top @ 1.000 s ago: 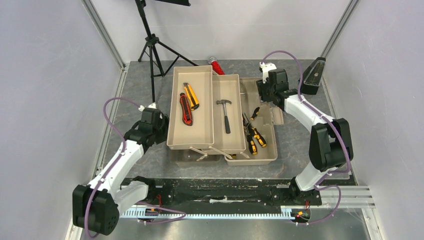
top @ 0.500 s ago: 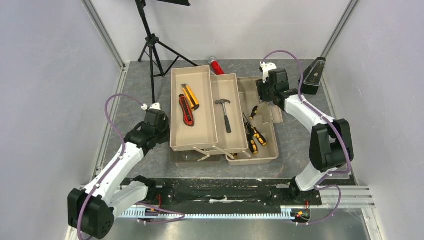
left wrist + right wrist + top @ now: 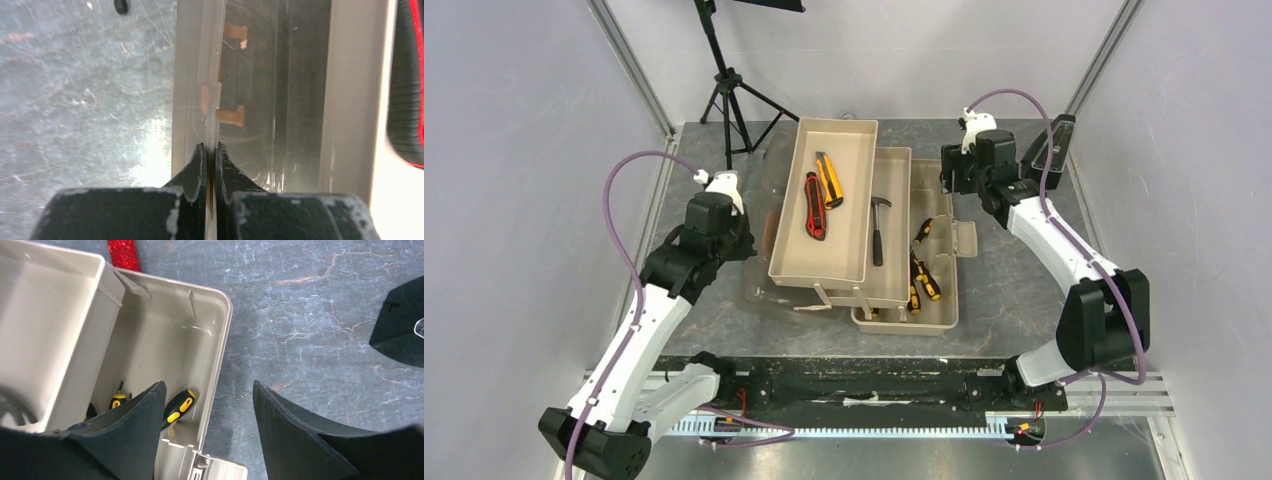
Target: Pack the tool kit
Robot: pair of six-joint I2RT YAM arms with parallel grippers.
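Top external: where was the toolbox (image 3: 904,320) sitting? ~ mika

Middle of the table (image 3: 1024,290), trays fanned out. The top tray (image 3: 819,255) had the red utility knife (image 3: 814,205) and the yellow utility knife (image 3: 829,180). The next tray (image 3: 889,280) had the hammer (image 3: 879,228), and the screwdrivers (image 3: 921,268) lay down in the base. The left gripper (image 3: 746,243) was right at the box's left side and the right gripper (image 3: 946,182) was over its far right corner. A black metronome (image 3: 1046,150) stood off to the right, and there was a tripod (image 3: 729,95) at the back left. ~ dov

And the left wrist? ~ mika

Its fingers (image 3: 197,165) were pinched tight on the thin see-through edge of the lid (image 3: 250,65). You could see the orange-brown handle (image 3: 230,116) through the plastic, with the red knife just poking in at the right edge. ~ dov

Right wrist cam? ~ mika

There the fingers (image 3: 135,425) were spread wide, gripping nothing. The box's right rim ran underneath the gap, and I couldn't tell if anything touched. One yellow-and-black screwdriver handle peeked out by the left finger. A red glittery cylinder (image 3: 124,254) lay just past the box's far end, and the metronome was well off to the right. ~ dov
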